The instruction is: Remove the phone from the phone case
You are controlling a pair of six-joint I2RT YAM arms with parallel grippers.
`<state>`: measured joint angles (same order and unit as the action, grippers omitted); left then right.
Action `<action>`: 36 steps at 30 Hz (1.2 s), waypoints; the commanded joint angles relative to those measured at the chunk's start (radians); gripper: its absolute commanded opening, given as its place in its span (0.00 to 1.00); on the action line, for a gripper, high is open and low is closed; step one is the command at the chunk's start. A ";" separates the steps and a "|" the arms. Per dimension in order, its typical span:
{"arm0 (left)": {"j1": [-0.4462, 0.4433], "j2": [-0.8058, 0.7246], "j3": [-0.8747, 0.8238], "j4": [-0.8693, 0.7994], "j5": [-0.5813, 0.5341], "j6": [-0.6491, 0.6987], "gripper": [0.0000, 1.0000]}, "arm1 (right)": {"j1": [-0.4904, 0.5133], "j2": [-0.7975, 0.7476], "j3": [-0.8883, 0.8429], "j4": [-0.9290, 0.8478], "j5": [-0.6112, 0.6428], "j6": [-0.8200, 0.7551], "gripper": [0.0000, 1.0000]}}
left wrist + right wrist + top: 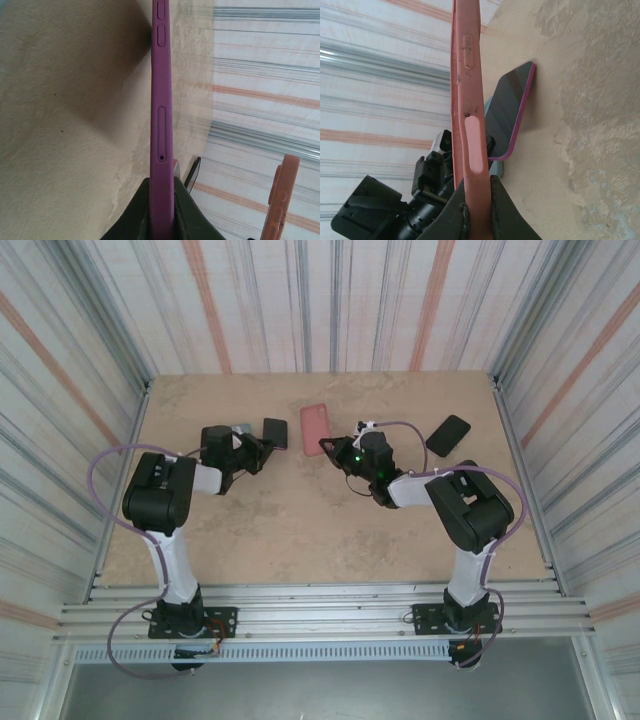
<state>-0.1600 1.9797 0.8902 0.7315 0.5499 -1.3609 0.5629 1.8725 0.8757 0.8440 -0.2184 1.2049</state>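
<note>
Pincers, two of them, are both clamped on something. The left pincer (262, 445) grips one purple phone (275, 432) by its thin edge; from its own wrist camera the fingers (132, 215) close on either side of the phone (161, 100), which stands on edge. Along that edge I count two short buttons near the top, one long slot lower down and a small pinhole at the slot's end.

The right pincer (328, 447) grips one pink case (314, 423), also by its edge. Its wrist camera shows the case (466, 75) rising between the fingers (502, 210), with one raised button strip and one oval cut-out in its side.

Phone and case are apart, a clear gap between them near the far middle of the desk (300, 530). From the right wrist the phone (512, 105) shows a dark screen with a purple rim; whether its lower edge touches the desk I cannot tell. From the left wrist the case (282, 200) stands off to the right.

One black phone-shaped slab (448, 435) lies flat further right. One grey-blue flat thing (240, 429) lies just beside the left pincer.
</note>
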 commanded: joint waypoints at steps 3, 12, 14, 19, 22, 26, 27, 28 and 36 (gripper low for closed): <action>0.016 0.013 0.019 -0.004 0.025 0.024 0.15 | 0.007 0.029 0.035 0.031 -0.020 0.037 0.00; 0.019 -0.051 0.009 -0.174 0.013 0.085 0.30 | 0.014 0.057 0.056 0.037 -0.030 0.042 0.00; 0.019 -0.065 0.009 -0.214 0.010 0.100 0.36 | 0.017 0.064 0.061 0.036 -0.030 0.043 0.00; 0.026 -0.091 0.013 -0.296 -0.014 0.133 0.42 | 0.023 0.077 0.070 0.032 -0.030 0.044 0.00; 0.028 -0.100 0.024 -0.346 -0.022 0.153 0.49 | 0.026 0.086 0.076 0.030 -0.030 0.045 0.00; 0.037 -0.112 0.027 -0.389 -0.027 0.168 0.53 | 0.032 0.105 0.091 0.015 -0.024 0.042 0.00; 0.041 -0.116 0.027 -0.397 -0.029 0.175 0.53 | 0.032 0.111 0.096 0.009 -0.020 0.043 0.00; 0.046 -0.119 0.026 -0.405 -0.030 0.180 0.53 | 0.033 0.119 0.103 0.002 -0.014 0.042 0.00; 0.057 -0.125 0.027 -0.397 -0.004 0.182 0.55 | 0.055 0.169 0.199 -0.189 0.081 -0.023 0.01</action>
<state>-0.1104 1.8938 0.8989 0.3553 0.5350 -1.2026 0.6037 2.0167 1.0264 0.7486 -0.1940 1.2194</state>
